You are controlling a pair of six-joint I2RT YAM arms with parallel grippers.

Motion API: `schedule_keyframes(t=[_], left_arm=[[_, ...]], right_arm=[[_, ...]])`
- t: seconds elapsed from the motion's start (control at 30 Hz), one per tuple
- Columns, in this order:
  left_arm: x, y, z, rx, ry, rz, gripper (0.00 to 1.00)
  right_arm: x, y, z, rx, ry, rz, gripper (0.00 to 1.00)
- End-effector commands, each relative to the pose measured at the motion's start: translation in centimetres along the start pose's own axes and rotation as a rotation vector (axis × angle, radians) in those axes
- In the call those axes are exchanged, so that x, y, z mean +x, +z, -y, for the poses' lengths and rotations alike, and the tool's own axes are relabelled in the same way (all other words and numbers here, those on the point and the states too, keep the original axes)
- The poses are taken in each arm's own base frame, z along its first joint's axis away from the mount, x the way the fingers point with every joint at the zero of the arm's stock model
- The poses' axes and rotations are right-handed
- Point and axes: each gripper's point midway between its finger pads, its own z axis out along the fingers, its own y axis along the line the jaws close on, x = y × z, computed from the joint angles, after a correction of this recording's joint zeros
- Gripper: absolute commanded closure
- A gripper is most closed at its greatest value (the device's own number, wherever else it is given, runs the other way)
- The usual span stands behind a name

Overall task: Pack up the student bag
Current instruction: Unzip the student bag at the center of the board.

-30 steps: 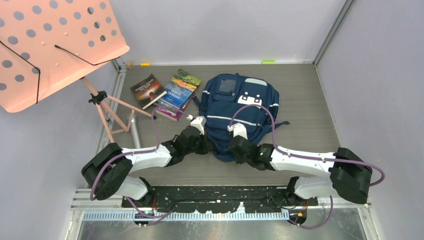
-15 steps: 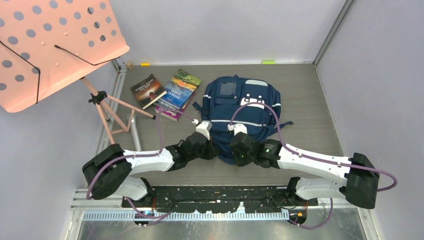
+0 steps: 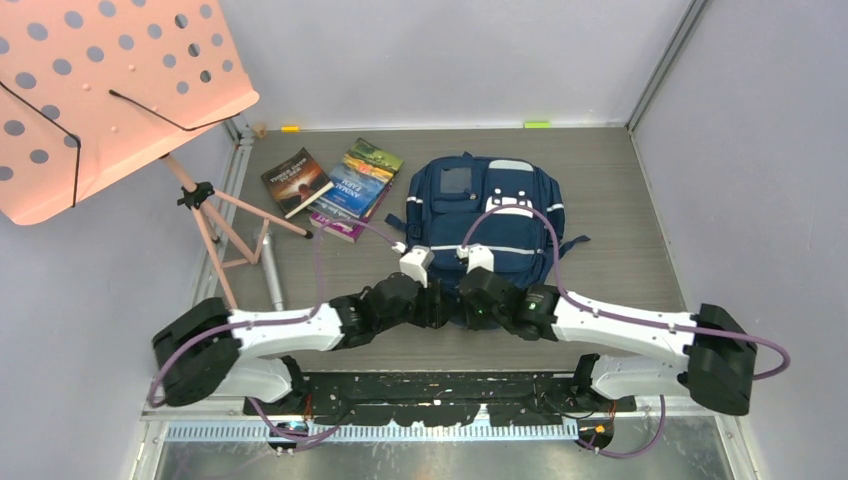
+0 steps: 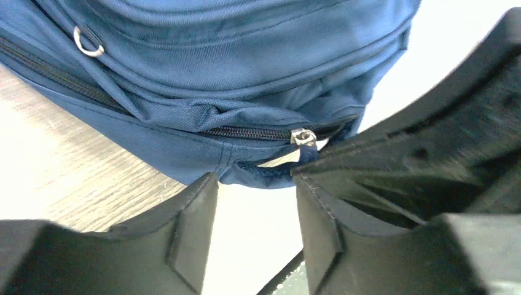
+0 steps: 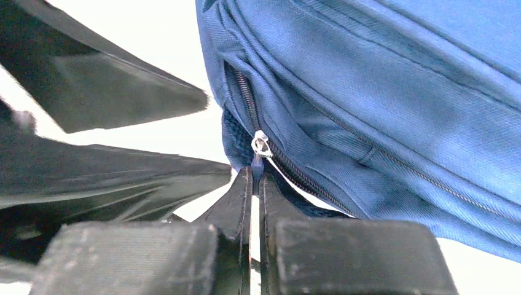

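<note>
Inside right hand [image 5: 252, 179], zipper pull [image 5: 257, 162] (half-hidden)

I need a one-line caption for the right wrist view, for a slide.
Right end effector pinches the zipper pull of the navy student bag, just below the silver slider.

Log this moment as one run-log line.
right gripper: shut on zipper pull | left gripper: open at near edge of student bag | books: outside bag, on table
</note>
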Motion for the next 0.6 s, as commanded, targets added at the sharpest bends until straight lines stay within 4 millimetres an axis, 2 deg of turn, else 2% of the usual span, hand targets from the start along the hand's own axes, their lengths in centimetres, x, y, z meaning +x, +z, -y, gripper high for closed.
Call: schedule_keyframes(t=[0.0,0.03,0.1,0.2,0.3,0.43,0.57], left_arm=[[-4.0,-3.6,0.8,-0.009,0.051,0.104,0.38],[-4.5,-4.4,-0.1,-0.053,0.068,0.108,0.30],[-5.6,-6.1,-2.1,-0.148,0.089,0.116,0.23],[-8.0,-7.9,-4.2,-0.197,0.078,0.145,0.20],[-10.3,-8.6,-5.7,-0.202,0.043,0.179,0.20],[-12.8,-7.9,-6.6,-0.170,0.000,0.206,0.26],[-13.9,-4.7,-7.4,-0.125,-0.057,0.192,0.33]], right_arm=[[-3.9,-2.3,0.5,-0.005,0.077,0.214,0.99],[-3.5,-2.3,1.0,0.008,0.081,0.215,0.99],[-3.2,-2.8,2.1,0.034,0.092,0.230,0.99],[-2.9,-3.4,3.2,0.057,0.110,0.253,0.99],[-2.5,-3.5,3.8,0.072,0.122,0.256,1.00],[-2.1,-3.5,4.2,0.086,0.130,0.247,0.99],[-1.8,-3.5,4.5,0.094,0.135,0.243,0.99]])
